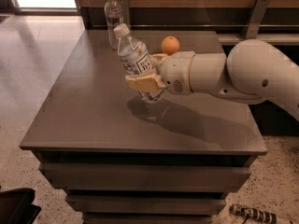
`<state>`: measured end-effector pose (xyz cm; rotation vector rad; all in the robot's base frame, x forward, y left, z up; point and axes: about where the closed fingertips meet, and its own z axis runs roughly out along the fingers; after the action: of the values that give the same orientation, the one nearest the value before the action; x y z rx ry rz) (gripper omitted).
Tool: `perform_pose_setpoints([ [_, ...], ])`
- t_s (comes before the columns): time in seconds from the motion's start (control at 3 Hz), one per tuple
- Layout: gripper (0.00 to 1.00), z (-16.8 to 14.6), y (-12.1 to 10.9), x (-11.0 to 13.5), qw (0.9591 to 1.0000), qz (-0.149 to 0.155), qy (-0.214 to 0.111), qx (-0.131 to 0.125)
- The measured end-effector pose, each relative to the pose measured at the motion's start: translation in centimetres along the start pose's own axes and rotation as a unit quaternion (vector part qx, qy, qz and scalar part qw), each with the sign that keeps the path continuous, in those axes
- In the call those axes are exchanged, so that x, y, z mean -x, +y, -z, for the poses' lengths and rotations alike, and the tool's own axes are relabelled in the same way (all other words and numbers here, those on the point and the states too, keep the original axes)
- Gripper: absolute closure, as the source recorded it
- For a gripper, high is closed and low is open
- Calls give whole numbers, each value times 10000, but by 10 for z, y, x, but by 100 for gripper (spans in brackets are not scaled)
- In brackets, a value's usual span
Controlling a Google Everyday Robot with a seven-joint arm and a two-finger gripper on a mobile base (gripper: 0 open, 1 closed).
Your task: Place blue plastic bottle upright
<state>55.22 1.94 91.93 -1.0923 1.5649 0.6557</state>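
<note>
The blue plastic bottle (135, 59) has a white cap and a white label with a dark patch. It is held over the middle of the grey table (93, 111), tilted with its cap up and to the left, its base just above the tabletop. My gripper (148, 74) is shut on the bottle's lower body, one tan finger (142, 82) in front and the other behind. The white arm reaches in from the right.
A slimmer clear bottle (113, 20) stands upright at the table's back left. An orange (170, 45) sits at the back, just behind the gripper. A wooden wall panel runs behind the table. A dark object (252, 213) lies on the floor at the lower right.
</note>
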Motion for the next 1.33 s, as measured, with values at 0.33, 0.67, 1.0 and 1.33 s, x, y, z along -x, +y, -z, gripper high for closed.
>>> perform_pose_setpoints([
  [0.33, 100, -8, -5, -9, 9998, -22, -212, 47],
  [0.67, 100, -15, -12, -16, 9992, -90, -362, 161],
  [1.0, 100, -17, -17, -22, 9984, -193, -491, 218],
  [1.33, 100, -14, -17, -27, 9972, -254, -651, 253],
])
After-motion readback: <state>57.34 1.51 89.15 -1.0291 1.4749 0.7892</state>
